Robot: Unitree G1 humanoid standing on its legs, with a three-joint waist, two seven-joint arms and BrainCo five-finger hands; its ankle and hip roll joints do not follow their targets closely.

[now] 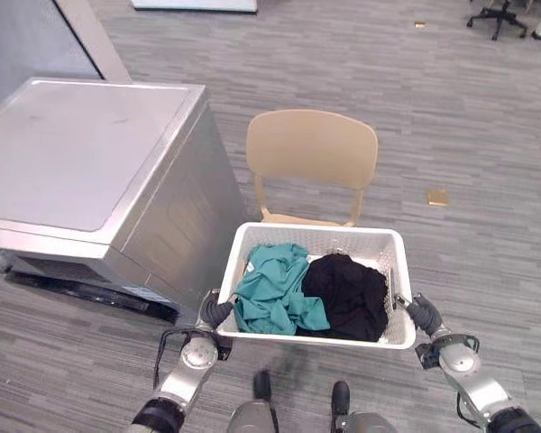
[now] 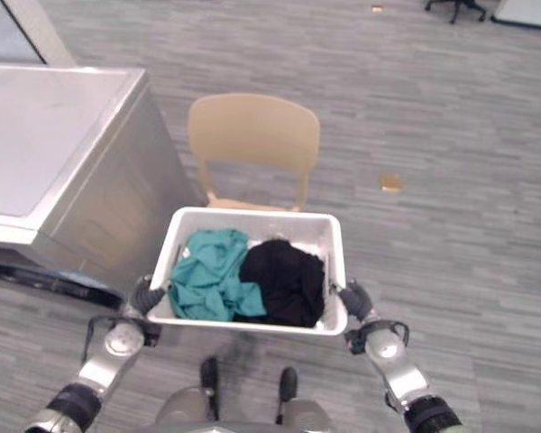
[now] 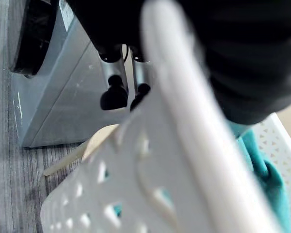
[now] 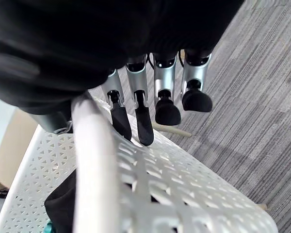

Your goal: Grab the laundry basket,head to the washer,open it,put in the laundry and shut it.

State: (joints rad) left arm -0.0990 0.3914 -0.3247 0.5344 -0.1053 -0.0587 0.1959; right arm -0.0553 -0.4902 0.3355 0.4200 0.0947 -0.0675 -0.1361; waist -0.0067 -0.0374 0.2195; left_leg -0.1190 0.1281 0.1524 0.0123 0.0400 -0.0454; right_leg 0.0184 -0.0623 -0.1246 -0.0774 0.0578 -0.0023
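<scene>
1. The laundry basket (image 1: 317,240), white and perforated, is held up between the two hands in front of the robot, with a teal garment (image 1: 275,290) heaped on its left side and a black garment (image 1: 347,293) on its right, the two touching in the middle.
2. The left hand (image 1: 215,312) is at the basket's left end. In the left wrist view its fingers (image 3: 114,92) curl down over the white rim; the thumb is hidden behind the dark cover.
3. The right hand (image 1: 423,312) grips the right end. In the right wrist view its fingers (image 4: 167,104) hook over the outer wall below the rim; the thumb is hidden here too.
4. The basket's underside and whatever supports it from below cannot be seen.
5. A beige chair (image 1: 312,153) stands just beyond the basket's far edge, its seat mostly covered by the basket.
6. The washer (image 1: 90,171), a silver-grey box, stands to the left, near the basket's left end; its dark round door (image 3: 31,36) is partly cut off in the left wrist view.
7. Grey carpet (image 1: 487,207) lies open to the right and beyond the chair.
</scene>
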